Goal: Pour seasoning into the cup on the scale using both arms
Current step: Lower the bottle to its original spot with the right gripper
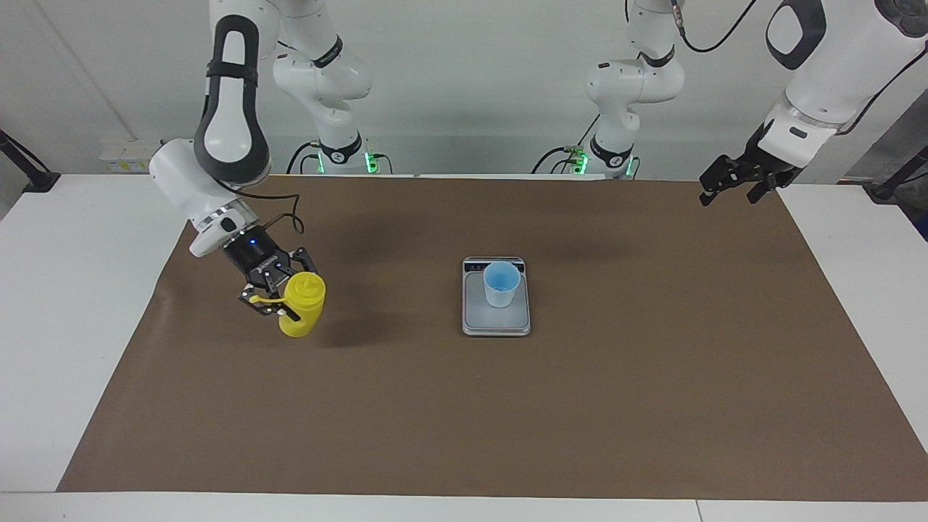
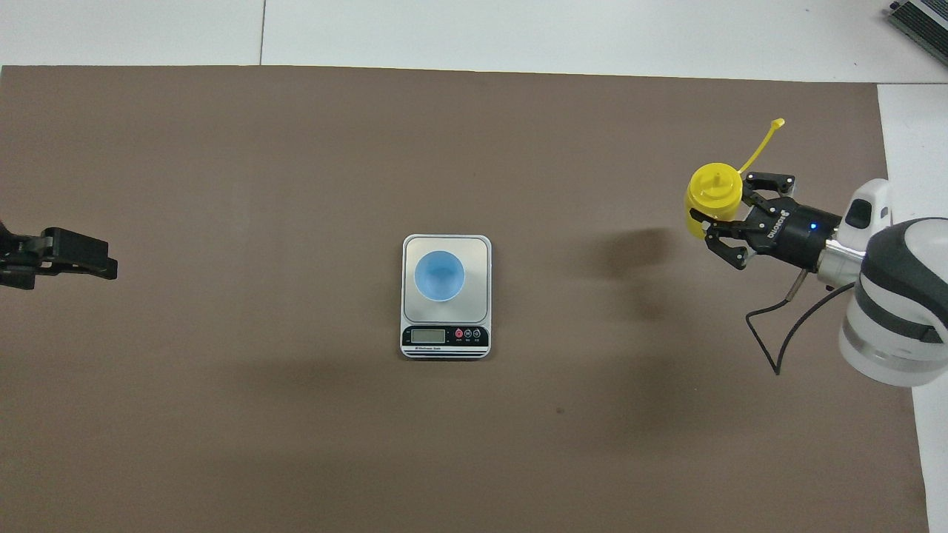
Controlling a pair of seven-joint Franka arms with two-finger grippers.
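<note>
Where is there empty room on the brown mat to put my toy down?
Lots of bare brown paper mat lies farther from the robots than the flat silver-grey kitchen scale. There is more between the scale and the left arm's end. It is busiest where the right pincer grips the upright bright yellow plastic squeeze bottle, and the small light-blue plastic cup covers part of the scale.

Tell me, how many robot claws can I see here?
2. The right gripper holds the yellow bottle over the brown mat, toward the right arm's end. The left gripper waits, raised at the left arm's end.

The right gripper (image 2: 715, 222) carries white lettering too small to read; nothing else legible.
</note>
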